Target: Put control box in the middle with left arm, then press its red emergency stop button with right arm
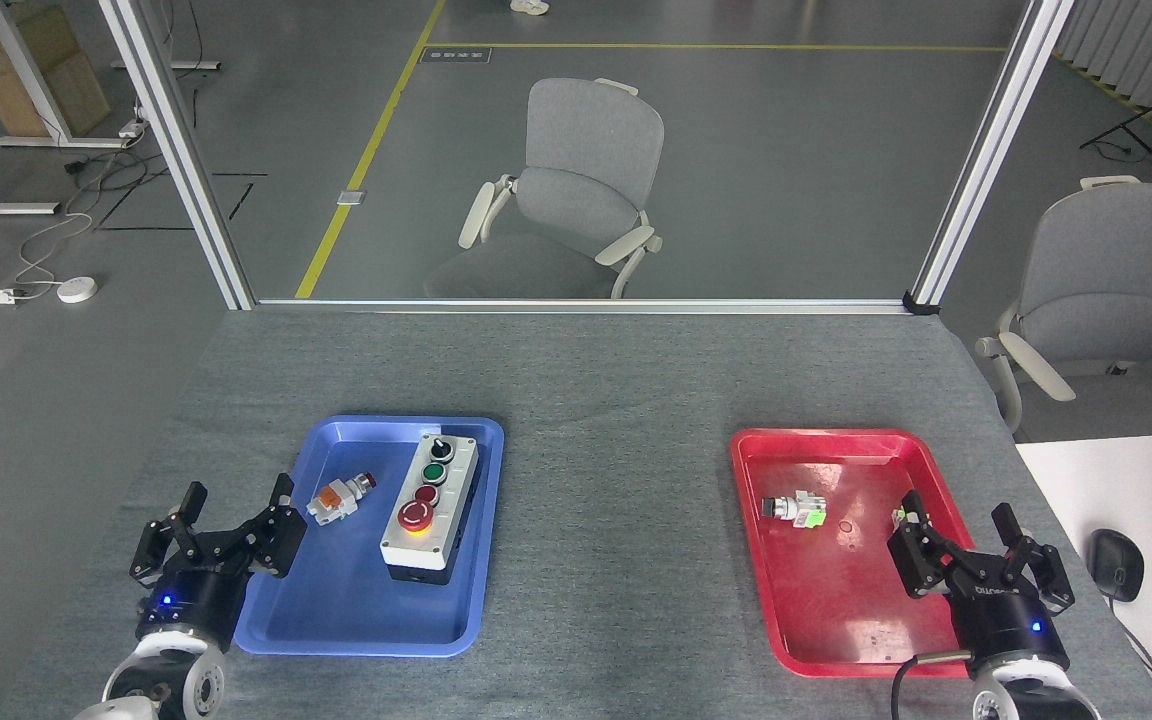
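The control box (430, 505), white on top with a black base, lies inside the blue tray (356, 600) on its right side. Its red emergency stop button (416, 516) sits at the near end of the row, on a yellow ring. My left gripper (214, 525) is open at the tray's left edge, well left of the box and holding nothing. Over the red tray's right rim, my right gripper (976, 545) also stands open and empty. Bare grey cloth (616, 500) forms the middle between the two trays.
A small loose orange-white push-button part (339, 497) lies in the blue tray left of the box. The red tray (836, 600) holds a small green-and-white part (796, 510). A white desk with a mouse (1116, 565) is at the right. Chairs stand beyond the table.
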`<act>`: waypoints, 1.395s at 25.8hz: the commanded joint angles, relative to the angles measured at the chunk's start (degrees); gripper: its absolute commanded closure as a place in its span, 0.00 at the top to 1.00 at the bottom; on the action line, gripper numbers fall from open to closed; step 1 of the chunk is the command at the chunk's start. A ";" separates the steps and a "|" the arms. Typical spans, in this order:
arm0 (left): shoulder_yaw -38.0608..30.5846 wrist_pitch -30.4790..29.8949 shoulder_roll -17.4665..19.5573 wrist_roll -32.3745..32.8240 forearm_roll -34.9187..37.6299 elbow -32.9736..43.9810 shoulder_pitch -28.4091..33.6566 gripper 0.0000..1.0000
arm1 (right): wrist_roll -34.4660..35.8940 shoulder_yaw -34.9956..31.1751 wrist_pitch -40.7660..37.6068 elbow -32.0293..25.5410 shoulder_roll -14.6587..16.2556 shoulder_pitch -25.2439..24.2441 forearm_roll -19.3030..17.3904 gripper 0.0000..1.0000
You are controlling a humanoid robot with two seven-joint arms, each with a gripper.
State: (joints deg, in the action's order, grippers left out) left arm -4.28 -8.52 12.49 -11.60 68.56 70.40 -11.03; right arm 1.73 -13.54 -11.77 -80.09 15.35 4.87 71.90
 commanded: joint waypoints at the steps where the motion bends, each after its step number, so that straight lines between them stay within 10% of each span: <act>1: -0.55 0.00 -0.10 -1.50 -0.10 -0.18 0.39 0.99 | 0.29 0.00 -0.01 0.02 0.03 -0.04 0.00 0.99; 36: -0.91 -1.67 -0.80 -2.55 -0.10 3.69 1.36 0.99 | 0.38 -1.23 -0.01 0.02 -0.41 -0.04 -0.09 0.99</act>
State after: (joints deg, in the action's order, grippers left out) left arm -5.20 -10.18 11.53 -14.18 68.42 73.57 -9.85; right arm 2.10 -14.70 -11.66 -80.08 14.96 4.84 71.81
